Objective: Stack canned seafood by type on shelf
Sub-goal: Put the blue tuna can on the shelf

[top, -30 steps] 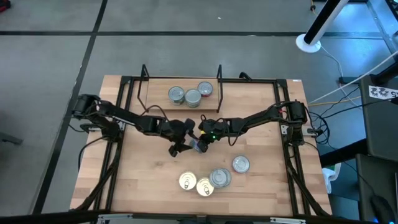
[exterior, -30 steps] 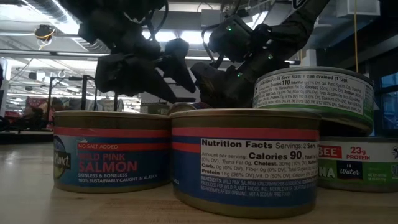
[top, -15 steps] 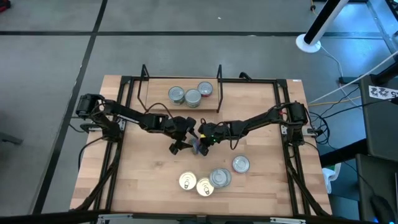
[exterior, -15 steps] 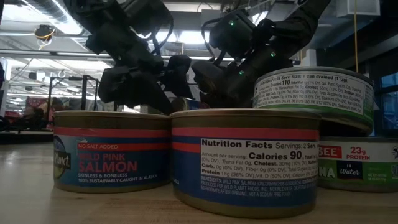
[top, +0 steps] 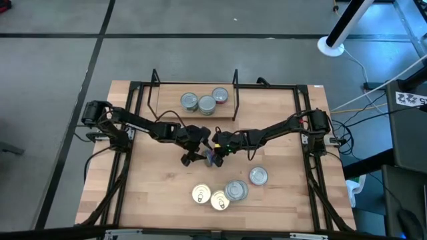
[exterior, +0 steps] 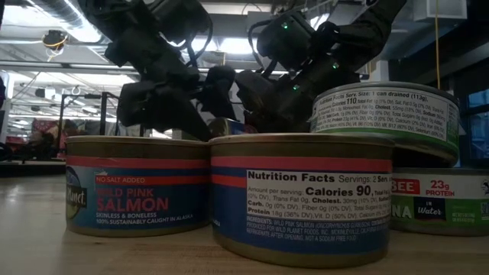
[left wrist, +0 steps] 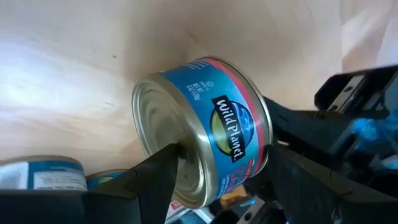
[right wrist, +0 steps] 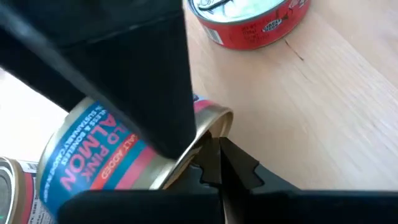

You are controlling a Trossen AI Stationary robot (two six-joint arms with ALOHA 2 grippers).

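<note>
Near the middle of the tabletop (top: pixel 153 193), the left gripper (top: pixel 197 155) and the right gripper (top: pixel 217 148) meet over one tilted salmon can (left wrist: pixel 202 127), a blue tin with a pink band. The left gripper's two fingers (left wrist: pixel 152 171) straddle this can, one against its flat silver end and the other against its opposite end, so it is grasping the can with its jaws spread wide. The right gripper's fingers are clenched together, their tips just beside the can's rim in the right wrist view, where the can (right wrist: pixel 118 152) lies partly behind the other arm's dark finger. A red can (right wrist: pixel 249 22) stands on the wood near it, lid up. Toward the far edge of the tabletop, the shelf (top: pixel 193 110) carries three cans (top: pixel 205 102) close together between its black uprights. Near the front edge sits a cluster of four more cans (top: pixel 227 192): two with gold lids touching each other, and two silver ones to their right. In the low view, two blue salmon cans (exterior: pixel 302 195) stand side by side at the front, and a green-labelled can (exterior: pixel 386 114) rests on top of another can to their right, with both arms above and behind them.
</note>
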